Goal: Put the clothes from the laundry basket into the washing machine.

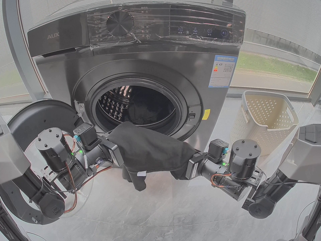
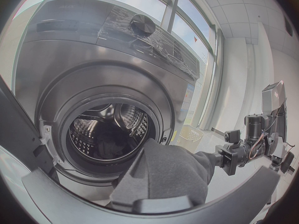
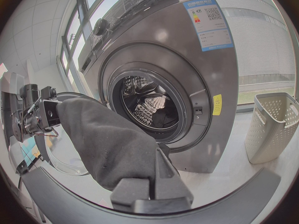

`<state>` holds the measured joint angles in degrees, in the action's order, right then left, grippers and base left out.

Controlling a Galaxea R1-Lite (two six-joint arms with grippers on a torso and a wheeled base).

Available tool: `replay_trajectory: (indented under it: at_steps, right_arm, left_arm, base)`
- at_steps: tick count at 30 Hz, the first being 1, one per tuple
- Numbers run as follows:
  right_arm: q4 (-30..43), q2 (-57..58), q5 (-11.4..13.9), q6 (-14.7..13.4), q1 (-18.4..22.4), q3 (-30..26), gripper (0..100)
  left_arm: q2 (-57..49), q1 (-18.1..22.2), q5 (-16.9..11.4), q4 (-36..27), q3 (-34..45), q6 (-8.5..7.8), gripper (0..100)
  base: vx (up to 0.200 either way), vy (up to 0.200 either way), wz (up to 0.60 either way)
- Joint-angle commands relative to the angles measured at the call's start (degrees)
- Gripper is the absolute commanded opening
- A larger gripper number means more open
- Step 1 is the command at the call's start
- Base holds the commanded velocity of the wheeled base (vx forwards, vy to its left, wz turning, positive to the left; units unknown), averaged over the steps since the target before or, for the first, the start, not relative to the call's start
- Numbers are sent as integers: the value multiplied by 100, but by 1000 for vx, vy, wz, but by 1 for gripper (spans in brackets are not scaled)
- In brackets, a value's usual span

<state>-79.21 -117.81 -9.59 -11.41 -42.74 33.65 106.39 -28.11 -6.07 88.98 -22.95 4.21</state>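
A black garment (image 1: 150,148) hangs stretched between my two grippers, just below and in front of the washing machine's open drum (image 1: 137,106). My left gripper (image 1: 115,153) is shut on its left end, and my right gripper (image 1: 187,169) is shut on its right end. The left wrist view has the garment (image 2: 168,168) draped over the left gripper (image 2: 149,187), with the drum (image 2: 106,134) behind it. In the right wrist view the garment (image 3: 106,140) stretches left from the right gripper (image 3: 152,184). Another dark piece of clothing (image 3: 163,115) lies inside the drum. The cream laundry basket (image 1: 267,117) stands right of the machine.
The machine's round door (image 1: 40,117) is swung open to the left, behind my left arm. Pale stone floor (image 1: 174,211) spreads in front of the machine. Windows rise behind the machine and the basket.
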Motion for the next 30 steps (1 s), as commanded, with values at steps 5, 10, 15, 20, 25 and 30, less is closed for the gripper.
replay_trajectory:
  at_steps: [5, 10, 15, 20, 25, 30]
  right_arm:
    - [-6, -269, 1, -2, 3, -77, 100]
    - [-6, -383, 1, 25, 29, -253, 100]
    - [-6, -524, 10, 34, 64, -315, 100]
    - [-15, -647, 10, 122, 73, -315, 100]
    - [-191, -893, 10, 165, 38, -359, 100]
    - [-226, -1130, 10, 174, 29, -306, 100]
  left_arm:
    - [-92, -1, 1, 23, -25, 1, 0]
    - [-224, -28, -8, 23, -95, 19, 0]
    - [-224, -54, -8, 23, -95, 28, 0]
    - [-241, -54, -8, 14, -95, 28, 0]
    - [-241, -54, -8, 23, -113, 28, 0]
    - [-241, -54, -8, 23, -130, 36, 0]
  base:
    - [0, 0, 0]
    - [0, 0, 0]
    - [0, 0, 0]
    - [0, 0, 0]
    - [0, 0, 0]
    - [0, 0, 0]
